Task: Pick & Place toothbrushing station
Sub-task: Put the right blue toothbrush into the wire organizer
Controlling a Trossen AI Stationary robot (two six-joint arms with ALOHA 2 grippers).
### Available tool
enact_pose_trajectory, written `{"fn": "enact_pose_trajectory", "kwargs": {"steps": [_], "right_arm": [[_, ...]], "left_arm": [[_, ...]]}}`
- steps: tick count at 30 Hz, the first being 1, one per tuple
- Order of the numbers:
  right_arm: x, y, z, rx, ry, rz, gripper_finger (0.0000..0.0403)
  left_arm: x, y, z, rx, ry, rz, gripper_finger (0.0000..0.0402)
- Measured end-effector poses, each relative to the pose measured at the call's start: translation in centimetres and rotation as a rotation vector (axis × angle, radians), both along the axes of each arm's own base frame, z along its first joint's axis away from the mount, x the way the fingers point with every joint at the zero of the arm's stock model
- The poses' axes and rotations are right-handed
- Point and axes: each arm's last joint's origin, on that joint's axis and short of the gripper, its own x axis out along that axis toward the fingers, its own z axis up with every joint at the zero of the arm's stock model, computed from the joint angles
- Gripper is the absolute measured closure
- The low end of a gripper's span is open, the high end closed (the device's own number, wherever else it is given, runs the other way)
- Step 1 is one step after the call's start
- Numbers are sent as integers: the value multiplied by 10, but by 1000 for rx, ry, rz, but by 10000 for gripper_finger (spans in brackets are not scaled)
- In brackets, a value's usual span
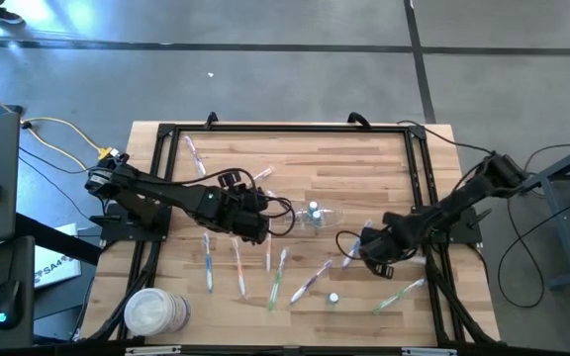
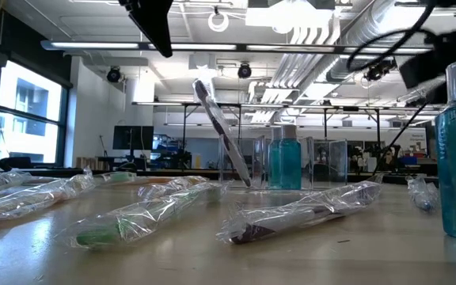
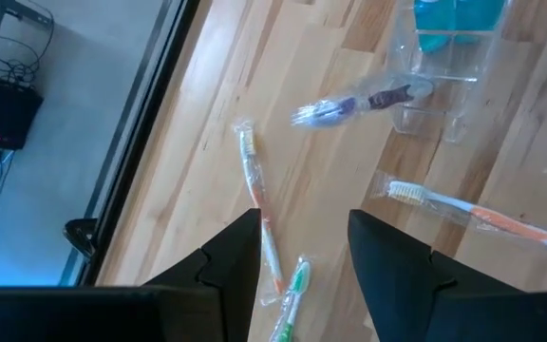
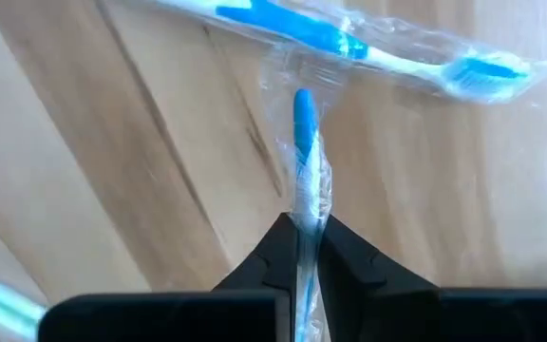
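Right gripper [image 4: 302, 249]: you have it clamped on a wrapped blue brush [image 4: 304, 142]; in the right wrist view the fingers sit together on the wrapper with the handle running straight out ahead of them.
Grip axis: the held brush's long axis lines up with the fingers, so you hold it near 1 end, not across its middle.
Second blue brush [image 4: 349, 43]: it lies crosswise just past the tip of the held one, near enough that the wrappers may be touching; I cannot tell.
Right gripper place: right of table centre in the high view [image 1: 369, 249], low over the wood.
Container [image 1: 313, 216]: it stands left of and a little farther than your right gripper, between the 2 arms; the clear walls and a blue bottle show in the left wrist view [image 3: 435, 71].
Direction that matters: from the held brush, the container lies to the left and slightly far, a short carry, judging by the high view.
Left gripper [image 3: 302, 249]: fingers apart, nothing between them, hovering over loose brushes just left of the container [image 1: 255, 220].
Nearer arm: the left sits closer to the container, so keep your right arm's path clear of it.
Risk: a grip this near the end may let the brush swing in its wrapper.
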Motion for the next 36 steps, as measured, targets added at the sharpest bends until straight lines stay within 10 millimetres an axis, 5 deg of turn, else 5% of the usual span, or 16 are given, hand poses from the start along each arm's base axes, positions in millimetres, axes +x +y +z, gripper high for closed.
{"fn": "enact_pose_trajectory", "kwargs": {"steps": [6,16,23,30,36], "right_arm": [[1,0,46,-118,-229,26,388],[-7,12,113,-447,-928,147,388],[-9,31,133,-544,-1085,289,388],[-6,36,130,-561,-1077,319,388],[-2,40,132,-605,-1085,358,388]], "left_arm": [[-5,2,0,55,30,31,245],[-9,5,-20,148,65,66,245],[-15,4,-24,167,113,49,245],[-49,-4,12,127,-29,-12,245],[-77,-12,55,15,-343,-167,245]]}}
